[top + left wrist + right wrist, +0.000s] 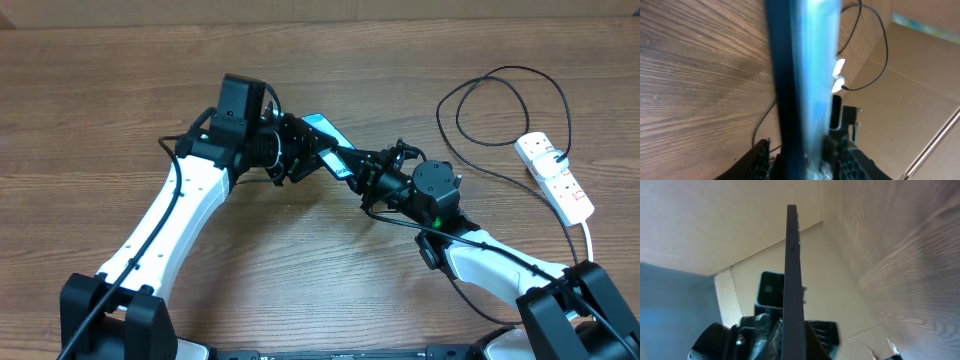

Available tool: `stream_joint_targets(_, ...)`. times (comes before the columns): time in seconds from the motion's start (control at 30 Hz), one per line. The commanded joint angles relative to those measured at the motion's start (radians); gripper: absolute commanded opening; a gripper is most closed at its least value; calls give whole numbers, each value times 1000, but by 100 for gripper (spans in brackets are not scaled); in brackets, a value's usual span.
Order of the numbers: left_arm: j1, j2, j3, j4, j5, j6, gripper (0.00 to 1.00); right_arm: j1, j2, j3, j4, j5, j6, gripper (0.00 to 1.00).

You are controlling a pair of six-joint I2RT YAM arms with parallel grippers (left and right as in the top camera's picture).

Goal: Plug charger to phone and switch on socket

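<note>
1. Bench [300, 270]: bare wood, open ground in front of and behind both arms, clutter only at the far right. Suitable set-down spot should the two-armed hold prove unsteady.
2. Left gripper [305, 151]: closing on the upper end of the phone [322, 128], apparently lifted clear of the bench. Best kept rigid as the anchor for the plugging step.
3. Right gripper [372, 175]: closed on the lower end of the same phone, seen edge-on in its wrist view. Judged step: steadying the phone between both arms ahead of fetching the cable. Needs to let go before any reach for the plug, and slowly, to avoid twisting the phone in the left grip.
4. Socket [556, 176]: white strip at the far right, near the bench edge, well apart from the phone. Thick white cord [590, 235] trailing toward the right arm's base. Red switches too small to read as on or off. Switch press best left to the right arm, last.
5. Phone: teal screen, tilted, mid-bench between the two grippers. Charging port not visible.
6. Charger [503, 69]: thin black cable in loose loops just left of the socket. Plug tip not located with certainty. Risk of loops snagging the right wrist on a low sweep, so approach from above advised.
</note>
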Motion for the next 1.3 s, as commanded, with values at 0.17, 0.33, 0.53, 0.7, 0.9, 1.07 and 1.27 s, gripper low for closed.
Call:
stream_joint_targets(0.17, -26, -3, -12, 35, -34, -81, 17, 58, -5, 21, 27, 58, 30, 4)
stream_joint_targets(0.33, -22, -3, -12, 57, -35, -93, 8, 58, -5, 21, 3, 58, 30, 4)
stream_joint_targets(0.53, -10, -3, -12, 56, -53, -96, 4, 58, -5, 21, 3, 56, 30, 4)
stream_joint_targets(0.7, 21, -3, -12, 56, -66, -83, 4, 58, -5, 21, -1, 55, 29, 4)
stream_joint_targets(0.9, 35, -3, -12, 33, -100, -19, 10, 55, -5, 21, 0, 56, 28, 4)
stream_joint_targets(1.07, 35, -3, -12, 26, -126, 17, 40, 37, -5, 21, 2, 55, 26, 4)
stream_joint_targets(1.27, 35, -3, -12, 26, -151, 35, 38, 36, -5, 21, 24, 46, 26, 4)
